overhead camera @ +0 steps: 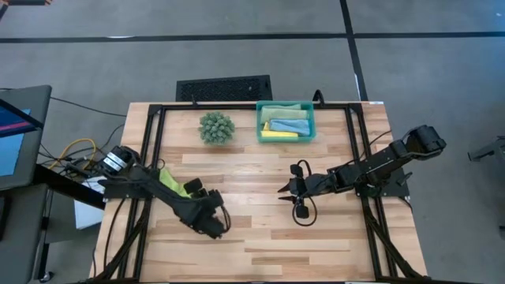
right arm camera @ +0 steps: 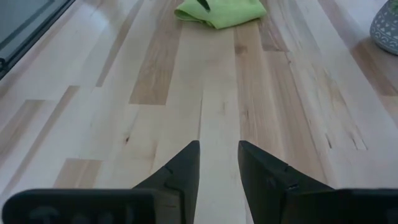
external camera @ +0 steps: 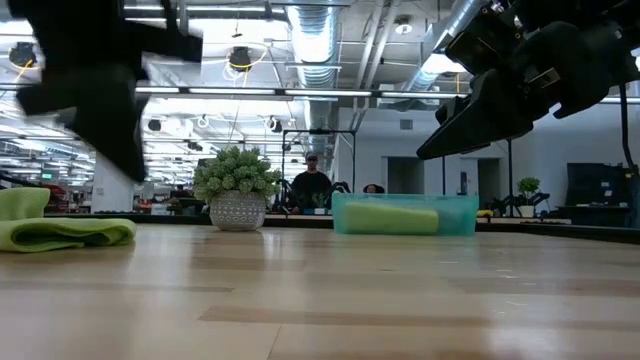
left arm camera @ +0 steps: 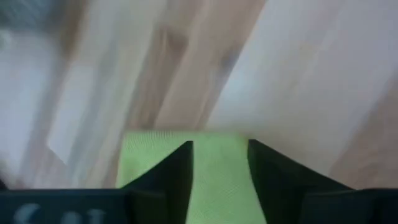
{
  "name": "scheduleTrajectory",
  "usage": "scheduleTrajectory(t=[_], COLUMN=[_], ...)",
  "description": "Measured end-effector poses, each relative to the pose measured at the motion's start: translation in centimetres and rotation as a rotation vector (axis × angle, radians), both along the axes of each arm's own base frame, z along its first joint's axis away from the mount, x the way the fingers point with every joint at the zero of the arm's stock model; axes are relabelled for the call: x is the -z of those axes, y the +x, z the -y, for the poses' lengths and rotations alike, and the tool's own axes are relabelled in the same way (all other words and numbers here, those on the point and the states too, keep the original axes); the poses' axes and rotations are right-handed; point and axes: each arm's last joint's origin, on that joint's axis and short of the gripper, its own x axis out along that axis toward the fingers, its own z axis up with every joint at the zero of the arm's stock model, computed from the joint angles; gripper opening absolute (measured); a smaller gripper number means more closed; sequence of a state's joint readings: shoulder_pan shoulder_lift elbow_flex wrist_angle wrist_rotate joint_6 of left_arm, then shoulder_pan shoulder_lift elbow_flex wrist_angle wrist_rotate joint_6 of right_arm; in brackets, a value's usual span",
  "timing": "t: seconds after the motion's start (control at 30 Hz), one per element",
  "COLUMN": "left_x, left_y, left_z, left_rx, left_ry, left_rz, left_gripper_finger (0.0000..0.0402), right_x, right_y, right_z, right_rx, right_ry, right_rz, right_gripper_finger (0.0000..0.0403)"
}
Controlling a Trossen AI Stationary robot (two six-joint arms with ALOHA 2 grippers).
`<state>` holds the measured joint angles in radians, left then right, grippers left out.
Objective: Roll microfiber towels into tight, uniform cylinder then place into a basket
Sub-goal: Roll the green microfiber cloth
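Lime towel [overhead camera: 170,182] lies near the table's [overhead camera: 268,244] left edge, partly under my left arm. In the low view it is a flat, loose fold, not a tight cylinder. Judgement: the rolling step for this last towel is in hand, not finished.

My left gripper [left arm camera: 219,180] is over the towel, fingers [left arm camera: 171,177] parted, green cloth showing between them; nothing pinched that I can see. In the high view the arm hides exactly where the tips meet the cloth.

My right gripper [right arm camera: 219,163] hovers above bare wood near the table's middle, jaws apart with a narrow gap, empty, aimed at the towel across the boards.

Basket [overhead camera: 309,134] at the far edge, right of centre, holds three towels: yellow [overhead camera: 278,133], blue [overhead camera: 292,125], sage [overhead camera: 284,107].

Next, as I judge it: take one edge of the towel, turn it over itself evenly, right gripper steadying, then carry to the basket.
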<state>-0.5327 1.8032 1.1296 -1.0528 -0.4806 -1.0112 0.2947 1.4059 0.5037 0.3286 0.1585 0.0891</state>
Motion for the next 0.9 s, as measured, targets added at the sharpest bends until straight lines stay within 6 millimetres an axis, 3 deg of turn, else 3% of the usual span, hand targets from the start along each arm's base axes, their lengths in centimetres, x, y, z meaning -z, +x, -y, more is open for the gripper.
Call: scheduleTrajectory(t=[0.1, 0.2, 0.5, 0.67, 0.8, 0.9], left_x=[1.5, 2.2, 2.7, -0.7, -5.5, -8.9], left_y=[-0.6, -1.0, -0.6, 2.1, 4.4, 4.8], left_z=[-1.3, -2.2, -3.2, -1.2, 2.2, 5.0], left_rx=[-0.039, -0.069, 0.027, 0.133, 0.313, 0.399], left_ry=[-0.033, -0.033, -0.082, 0.028, 0.187, 0.367], left_rz=[-0.064, -0.107, -0.175, 0.024, 0.267, 0.440], left_gripper_finger=[0.0169, 0.0158, 0.0011, 0.0003, 0.0002, 0.0001], right_x=[0.0, 0.0, 0.0, 0.0, 0.0, 0.1], right_y=[0.0, 0.0, 0.0, 0.0, 0.0, 0.0], right_z=[0.0, 0.0, 0.0, 0.0, 0.0, 0.0], right_rx=[0.000, 0.000, 0.009, 0.009, 0.009, 0.009], right_ry=[0.000, 0.000, 0.012, 0.012, 0.013, 0.012], right_rz=[0.000, 0.000, -0.005, -0.005, -0.005, -0.008], right_gripper_finger=[0.0133, 0.0134, 0.0132, 0.0134, 0.0133, 0.0132])
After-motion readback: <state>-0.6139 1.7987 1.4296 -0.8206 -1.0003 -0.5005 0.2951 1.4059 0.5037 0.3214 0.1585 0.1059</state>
